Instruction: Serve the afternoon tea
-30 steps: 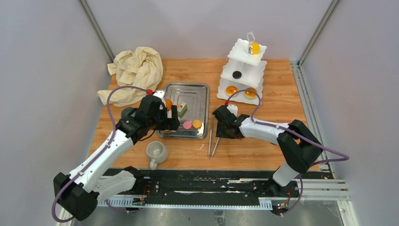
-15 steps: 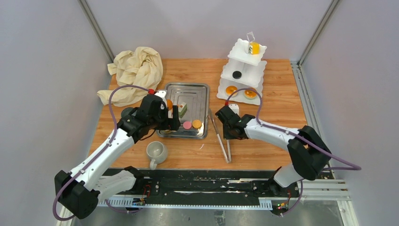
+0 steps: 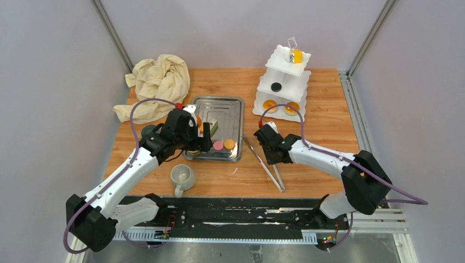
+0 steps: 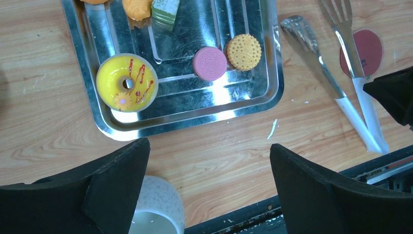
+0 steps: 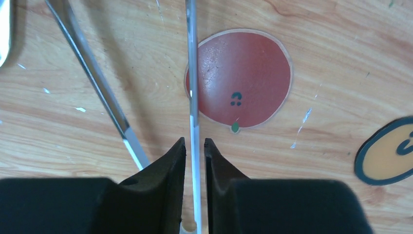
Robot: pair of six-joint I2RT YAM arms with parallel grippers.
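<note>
The white three-tier stand (image 3: 257, 107) at the back right holds a yellow cake (image 3: 296, 56) on top, a black tart (image 3: 276, 86) in the middle and two orange tarts (image 3: 269, 104) at the bottom. On the steel tray (image 3: 233, 109) lie a green-layered cake (image 3: 213, 127), a pink biscuit (image 4: 210, 63), an orange biscuit (image 4: 243, 51) and a yellow doughnut (image 4: 126, 83). My left gripper (image 4: 209, 144) hangs open over the tray's near edge, with nothing in it. My right gripper (image 5: 195, 141) is closed about one arm of the metal tongs (image 5: 193, 73), which lie diagonally on the table.
An off-white mug (image 3: 182, 176) stands near the front edge, below my left gripper. A grey mug (image 3: 148, 131) is half hidden behind the left arm. A cream cloth (image 3: 159, 82) is bunched at the back left. A red round sticker (image 5: 243, 78) marks the wood.
My right gripper narrowed onto the tongs and moved right, swinging their joined end rightwards from near-upright to diagonal. The left arm shifted only slightly.
</note>
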